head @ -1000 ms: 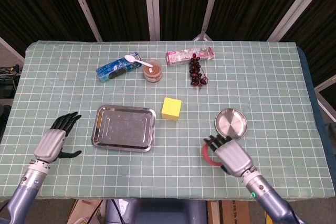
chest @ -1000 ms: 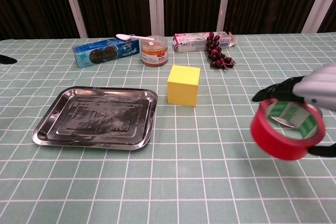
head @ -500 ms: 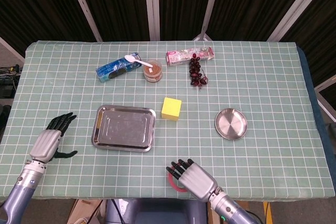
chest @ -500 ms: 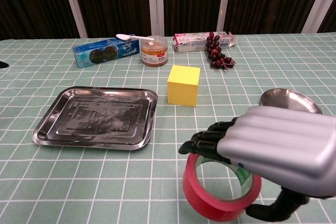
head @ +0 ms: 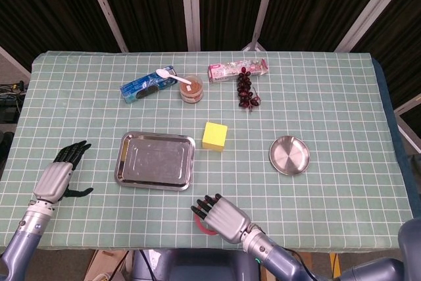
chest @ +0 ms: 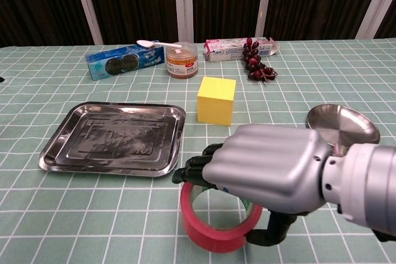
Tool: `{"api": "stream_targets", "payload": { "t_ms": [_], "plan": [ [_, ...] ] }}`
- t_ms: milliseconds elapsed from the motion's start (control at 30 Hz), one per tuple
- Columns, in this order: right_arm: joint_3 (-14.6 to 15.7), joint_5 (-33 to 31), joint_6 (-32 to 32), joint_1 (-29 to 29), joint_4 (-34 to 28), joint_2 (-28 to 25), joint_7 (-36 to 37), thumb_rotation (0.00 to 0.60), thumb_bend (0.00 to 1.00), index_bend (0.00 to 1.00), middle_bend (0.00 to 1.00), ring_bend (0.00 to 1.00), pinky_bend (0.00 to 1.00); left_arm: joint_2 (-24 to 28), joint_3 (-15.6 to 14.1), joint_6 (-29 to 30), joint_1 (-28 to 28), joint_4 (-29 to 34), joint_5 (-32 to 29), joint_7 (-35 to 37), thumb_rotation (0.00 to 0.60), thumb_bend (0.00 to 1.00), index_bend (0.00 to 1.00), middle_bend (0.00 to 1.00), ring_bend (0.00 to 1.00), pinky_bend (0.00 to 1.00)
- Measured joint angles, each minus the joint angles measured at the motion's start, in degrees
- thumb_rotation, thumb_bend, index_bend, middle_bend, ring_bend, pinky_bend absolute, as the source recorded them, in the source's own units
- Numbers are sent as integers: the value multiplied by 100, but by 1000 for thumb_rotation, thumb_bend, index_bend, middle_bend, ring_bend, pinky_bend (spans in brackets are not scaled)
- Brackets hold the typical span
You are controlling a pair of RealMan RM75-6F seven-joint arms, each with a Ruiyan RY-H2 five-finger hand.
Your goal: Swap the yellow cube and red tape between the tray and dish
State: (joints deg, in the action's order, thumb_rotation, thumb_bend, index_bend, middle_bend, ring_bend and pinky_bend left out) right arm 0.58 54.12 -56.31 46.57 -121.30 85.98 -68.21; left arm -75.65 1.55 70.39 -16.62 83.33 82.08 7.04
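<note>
**Two items out of place, tape in hand**

Both receptacles sit bare — the steel tray (chest: 111, 137) and the round dish (chest: 343, 123) hold nothing. The yellow cube (chest: 216, 100) rests on the cloth between them, nearer the tray. The right hand (chest: 266, 168) has its fingers and thumb around the outside of the red tape (chest: 216, 224), holding it by the rim near the table's front edge. The left hand (head: 56, 177) hovers with fingers spread, holding nothing.

Judging by looks, the tape is a light, stiff ring — hooking through its hole suits it. The cube appears light with smooth, possibly slippery faces; opposite sides offer the surest hold.
</note>
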Motion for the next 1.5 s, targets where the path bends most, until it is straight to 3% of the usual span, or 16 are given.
{"api": "stream_targets", "payload": {
  "t_ms": [233, 433, 500, 600, 667, 1033, 1233, 1500],
  "plan": [
    [-350, -543, 245, 556, 570, -80, 196, 600, 320, 116, 300, 265, 482, -50, -1, -54, 17, -144, -73, 37, 600, 25, 0, 15, 0, 0],
    [-349, -683, 346, 727, 771, -333, 528, 600, 319, 106, 300, 263, 467, -86, -7, -102, 24, -219, -104, 53, 600, 25, 0, 15, 0, 0],
    [-260, -691, 368, 763, 832, -399, 618, 600, 319, 46, 266, 199, 391, -97, -9, -116, 21, -225, -108, 47, 600, 25, 0, 15, 0, 0],
    [-148, -720, 365, 805, 869, -477, 692, 600, 254, 0, 65, 11, 91, -98, -12, -123, 17, -217, -100, 34, 600, 26, 0, 14, 0, 0],
    [-106, -716, 332, 824, 860, -532, 757, 600, 184, 0, 6, 0, 7, -91, -11, -115, 15, -193, -87, 22, 600, 26, 0, 13, 0, 0],
    [-85, -271, 95, 841, 526, -857, 1121, 600, 153, 0, 0, 0, 0, -32, -3, -84, 6, -64, -27, 48, 600, 26, 0, 12, 0, 0],
    [-152, -460, 40, 1042, 331, -899, 980, 600, 153, 0, 0, 0, 0, -14, 5, -70, 7, -39, -22, 42, 600, 25, 0, 12, 0, 0],
    [-512, -987, 192, 1629, 526, -705, 847, 600, 153, 0, 0, 0, 0, 6, -8, -60, 29, -27, -30, 43, 600, 26, 0, 12, 0, 0]
  ]
}}
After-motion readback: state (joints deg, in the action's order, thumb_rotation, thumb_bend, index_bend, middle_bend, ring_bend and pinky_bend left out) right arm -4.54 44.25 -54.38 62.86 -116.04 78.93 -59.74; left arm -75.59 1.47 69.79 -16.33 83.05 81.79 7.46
